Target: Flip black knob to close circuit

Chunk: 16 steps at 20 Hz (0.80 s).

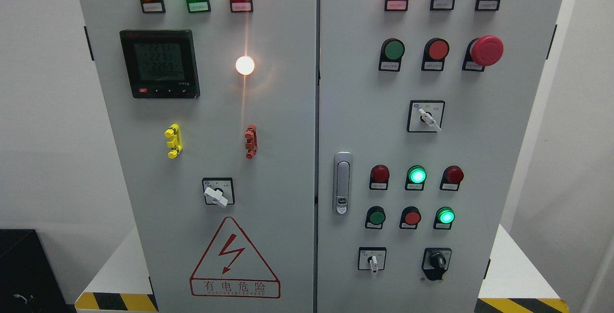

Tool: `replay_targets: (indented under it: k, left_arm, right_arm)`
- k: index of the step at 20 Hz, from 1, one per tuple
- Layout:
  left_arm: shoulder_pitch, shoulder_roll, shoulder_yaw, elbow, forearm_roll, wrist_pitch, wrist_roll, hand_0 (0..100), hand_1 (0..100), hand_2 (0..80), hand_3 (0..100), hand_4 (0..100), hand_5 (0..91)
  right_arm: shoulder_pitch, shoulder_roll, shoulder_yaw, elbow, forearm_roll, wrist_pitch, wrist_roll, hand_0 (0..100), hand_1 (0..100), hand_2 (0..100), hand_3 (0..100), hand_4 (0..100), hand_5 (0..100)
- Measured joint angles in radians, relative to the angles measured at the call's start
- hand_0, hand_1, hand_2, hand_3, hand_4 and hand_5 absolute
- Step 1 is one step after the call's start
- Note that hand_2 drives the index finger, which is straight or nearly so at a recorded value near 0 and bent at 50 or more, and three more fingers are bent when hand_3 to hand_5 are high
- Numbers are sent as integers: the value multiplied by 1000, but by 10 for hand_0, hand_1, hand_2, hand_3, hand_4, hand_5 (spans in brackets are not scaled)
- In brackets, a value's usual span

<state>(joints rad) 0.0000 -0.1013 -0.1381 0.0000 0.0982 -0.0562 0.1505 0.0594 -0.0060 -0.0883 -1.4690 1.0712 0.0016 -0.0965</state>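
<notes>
Black knob (437,260) untouched near the cabinet's (288,111) lower right corner; no hands seen, finger state unknown.
The white selector (372,262) beside it could be turned by mistake.

button labels (443,4) illegible, cabinet (288,111) base cropped

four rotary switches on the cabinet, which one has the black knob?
The black knob is at the bottom right of the right door. The other three selector switches have white handles.
</notes>
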Motion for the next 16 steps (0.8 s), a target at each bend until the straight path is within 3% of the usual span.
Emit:
replay_targets:
  k: [5,16]
  left_arm:
    - [0,0,0,0,0,0,0,120,556,0,0,0,0]
    - [0,0,0,0,0,0,0,120,556,0,0,0,0]
  right_arm:
    - [-35,2,-2,-45,47,38,-3,0,30,890,1000,965,1000]
    - [-124,5,0,-95,100,73,38,0,35,892,1000,969,1000]
